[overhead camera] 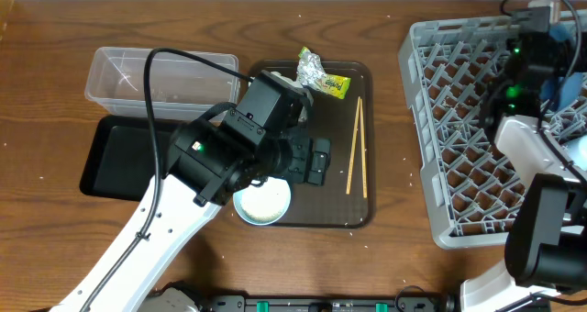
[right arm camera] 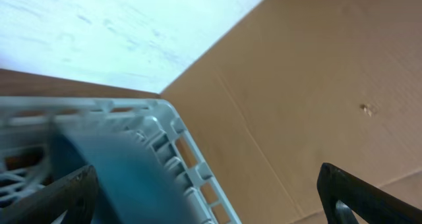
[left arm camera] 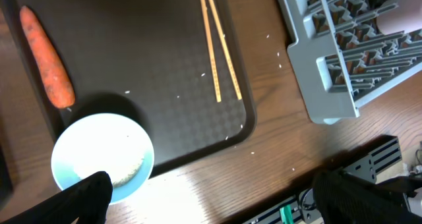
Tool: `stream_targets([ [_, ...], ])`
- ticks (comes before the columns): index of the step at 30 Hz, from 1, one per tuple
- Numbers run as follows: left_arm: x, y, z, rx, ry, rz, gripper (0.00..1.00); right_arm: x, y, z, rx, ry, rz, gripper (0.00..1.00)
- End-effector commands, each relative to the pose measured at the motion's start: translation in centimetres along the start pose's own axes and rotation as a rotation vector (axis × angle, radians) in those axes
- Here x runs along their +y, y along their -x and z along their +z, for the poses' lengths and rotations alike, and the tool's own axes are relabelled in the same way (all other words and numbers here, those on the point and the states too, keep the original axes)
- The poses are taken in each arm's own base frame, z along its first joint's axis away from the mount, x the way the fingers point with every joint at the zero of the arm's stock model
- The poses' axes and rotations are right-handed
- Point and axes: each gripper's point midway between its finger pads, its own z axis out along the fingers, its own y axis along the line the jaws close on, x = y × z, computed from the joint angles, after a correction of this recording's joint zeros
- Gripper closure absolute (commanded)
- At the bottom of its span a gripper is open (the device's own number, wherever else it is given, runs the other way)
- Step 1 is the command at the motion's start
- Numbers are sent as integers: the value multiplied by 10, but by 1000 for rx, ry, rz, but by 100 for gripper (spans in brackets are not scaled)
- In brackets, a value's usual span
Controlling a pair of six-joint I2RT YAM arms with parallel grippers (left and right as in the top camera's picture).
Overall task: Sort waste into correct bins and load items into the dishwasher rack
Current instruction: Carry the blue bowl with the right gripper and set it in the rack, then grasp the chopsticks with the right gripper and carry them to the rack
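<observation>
Two thin wooden chopsticks (overhead camera: 356, 147) lay pale and straight, side by side on the right part of the dark brown tray (overhead camera: 362, 216). You saw their long axes run from the robot's side toward the far table edge, close together at the far ends and spreading slightly at the near ends. The left gripper (left arm camera: 211, 184) hung wide open and empty above the white bowl (overhead camera: 266, 204). The right gripper (right arm camera: 208, 184) stood spread wide over the grey rack (overhead camera: 440, 165), clamping nothing.
</observation>
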Motion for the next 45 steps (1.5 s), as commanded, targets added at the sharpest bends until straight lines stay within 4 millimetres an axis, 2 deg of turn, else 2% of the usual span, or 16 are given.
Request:
stream_targets([
  [1,0,-1,-3,5,2,3,2,-14,20,-13,-33,-18,60,1],
  [5,1,-2,-3,9,4,3,2,-10,29,-27,-35,17,86,1],
  [11,1,0,-7,-8,3,17,2,-1,34,-54,2,119,228,1],
  [16,10,6,-33,-92,-6,21,2,27,35,-99,65,302,282,1],
  [18,15,8,-46,-134,-5,19,2,47,36,-128,89,422,295,1],
  [21,25,8,-68,-201,-3,-9,2,83,36,-181,132,667,307,1],
  [25,35,1,-89,-248,21,13,2,139,44,-282,158,1162,280,1],
  [28,49,-9,-95,-246,89,9,2,159,42,-343,178,1431,227,1],
  [29,55,-13,-96,-236,119,3,2,162,39,-352,210,1461,232,1],
  [33,70,-25,-93,-183,198,-13,2,173,24,-369,364,1476,273,1],
  [36,73,-25,-88,-158,214,-17,2,181,13,-370,495,1451,341,1],
  [37,74,-25,-86,-152,216,-18,2,185,8,-369,539,1437,358,9],
  [39,74,-24,-83,-140,219,-21,2,194,-5,-371,652,1404,390,31],
  [41,74,-23,-80,-130,220,-26,2,206,-21,-372,752,1370,397,42],
  [43,75,-22,-76,-117,222,-34,2,220,-36,-373,837,1345,396,46],
  [45,76,-21,-72,-102,228,-36,2,235,-48,-377,882,1329,371,54],
])
